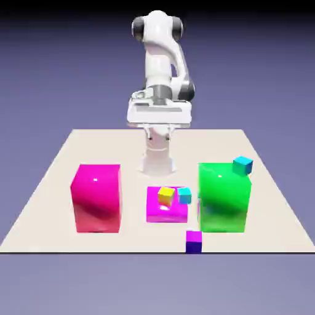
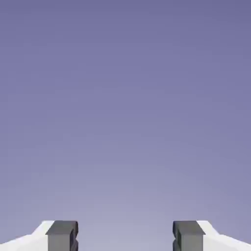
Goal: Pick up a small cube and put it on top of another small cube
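Well below and forward of the fingers (image 2: 62, 235), nothing of the task is yet done. The gripper (image 2: 125, 236) stands wide apart and empty, with only backdrop between its tips (no cube shows in the hand view). From the exterior view's left: a big magenta block (image 1: 96, 198), a low magenta block (image 1: 166, 208) carrying a yellow cube (image 1: 165, 195) and a cyan cube (image 1: 184, 195), then the small purple cube (image 1: 194, 241) alone on the table (image 1: 49, 184). Reaching, grasping, lifting and stacking all remain, I judge.

Tiny purple cube (image 1: 194, 241) alone near the table (image 1: 55, 166) front edge, apart from blocks; yellow cube (image 1: 166, 195) and cyan cube (image 1: 184, 195) atop low magenta block (image 1: 161, 212).
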### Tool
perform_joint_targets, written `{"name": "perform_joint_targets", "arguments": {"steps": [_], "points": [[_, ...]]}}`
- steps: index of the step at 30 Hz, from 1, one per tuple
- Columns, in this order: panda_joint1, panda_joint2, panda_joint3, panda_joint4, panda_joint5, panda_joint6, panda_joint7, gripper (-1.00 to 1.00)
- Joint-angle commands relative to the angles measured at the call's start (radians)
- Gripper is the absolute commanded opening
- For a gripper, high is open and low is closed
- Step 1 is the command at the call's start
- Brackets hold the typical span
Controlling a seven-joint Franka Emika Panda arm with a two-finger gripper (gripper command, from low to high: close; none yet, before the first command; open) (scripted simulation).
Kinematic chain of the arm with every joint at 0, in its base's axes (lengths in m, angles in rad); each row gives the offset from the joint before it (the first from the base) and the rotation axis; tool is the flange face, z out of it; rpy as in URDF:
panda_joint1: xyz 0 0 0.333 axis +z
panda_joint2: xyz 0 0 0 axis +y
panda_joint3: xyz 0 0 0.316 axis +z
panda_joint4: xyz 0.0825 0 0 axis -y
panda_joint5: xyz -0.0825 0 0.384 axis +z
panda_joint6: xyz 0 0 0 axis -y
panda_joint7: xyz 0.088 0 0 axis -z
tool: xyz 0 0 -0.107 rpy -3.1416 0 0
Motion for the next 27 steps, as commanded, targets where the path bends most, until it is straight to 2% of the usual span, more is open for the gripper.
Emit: {"name": "perform_joint_targets", "arguments": {"steps": [1, 27], "points": [[-0.007, 0.036, 0.014, 0.030, -0.005, -0.032, 0.013, 0.00], [-0.199, 0.979, 0.376, 0.812, -0.141, -0.852, 0.350, 0.00]]}}
